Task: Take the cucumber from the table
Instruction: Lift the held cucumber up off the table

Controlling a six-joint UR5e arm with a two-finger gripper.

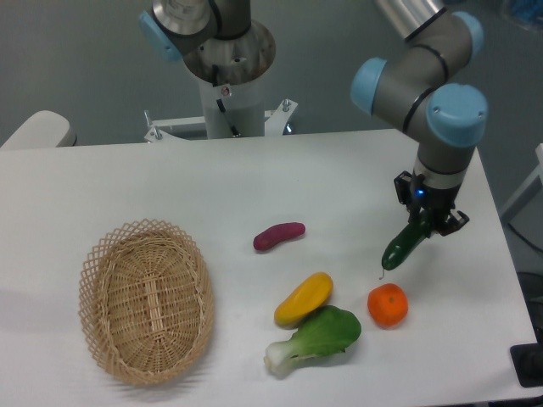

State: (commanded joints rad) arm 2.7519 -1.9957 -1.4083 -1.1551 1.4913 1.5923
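Observation:
The cucumber (404,245) is slim and dark green with a thin stem tip pointing down-left. It hangs tilted above the white table (170,186) at the right side. My gripper (428,222) is shut on the cucumber's upper end and holds it well above the tabletop, above and to the right of the orange fruit. The fingertips are mostly hidden behind the cucumber.
An orange fruit (388,305) lies just below the cucumber's tip. A bok choy (318,337), a yellow vegetable (304,298) and a purple sweet potato (278,236) lie mid-table. A wicker basket (146,300) stands at the left. The robot base (229,76) is at the back.

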